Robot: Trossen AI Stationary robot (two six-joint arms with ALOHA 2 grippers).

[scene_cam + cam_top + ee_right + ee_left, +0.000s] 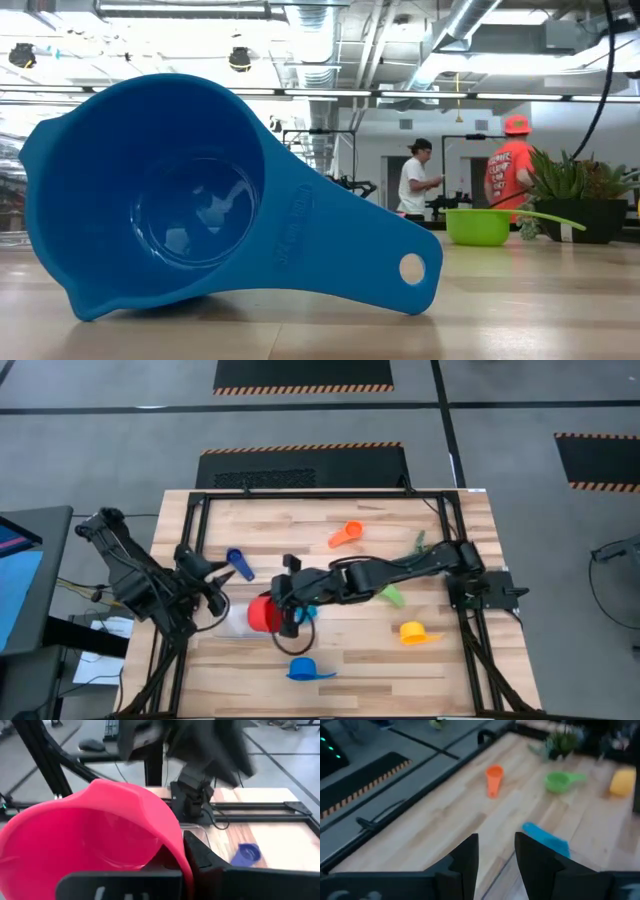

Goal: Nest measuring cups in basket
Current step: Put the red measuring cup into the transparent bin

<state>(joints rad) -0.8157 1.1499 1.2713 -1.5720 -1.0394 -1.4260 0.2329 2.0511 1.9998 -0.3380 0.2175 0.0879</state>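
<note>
Nearest the front edge of the table, a large blue measuring cup [300, 669] lies on its side with its mouth open toward the low camera, its flat handle with a hanging hole stretched along the wood (it fills most of the low view). Further in, near the middle of the table, the right gripper [287, 616] reaches across from the right arm's base at the table's right edge, its fingers clamped on the rim of the red measuring cup [264, 613], which it holds tilted above the basket [236, 622], a clear low-walled tray that barely shows against the wood. A bit of light blue shows at the gripper's other side, part of a light blue measuring cup. To the right of this, at about the same depth, the yellow measuring cup [413, 631] sits on the wood, and a green measuring cup [393, 595] lies partly under the right arm. On the left side, the left gripper [215, 586] hovers near the basket's far left corner with its fingers [466, 860] apart and nothing between them. Just beyond it, a small dark blue measuring cup [240, 563] rests on the table. Further back, the orange measuring cup [346, 535] lies well apart from the others, and a small leafy green plant [420, 544] stands near the right arm. In the room beyond the table, two people stand, one in a white shirt and one in red.
</note>
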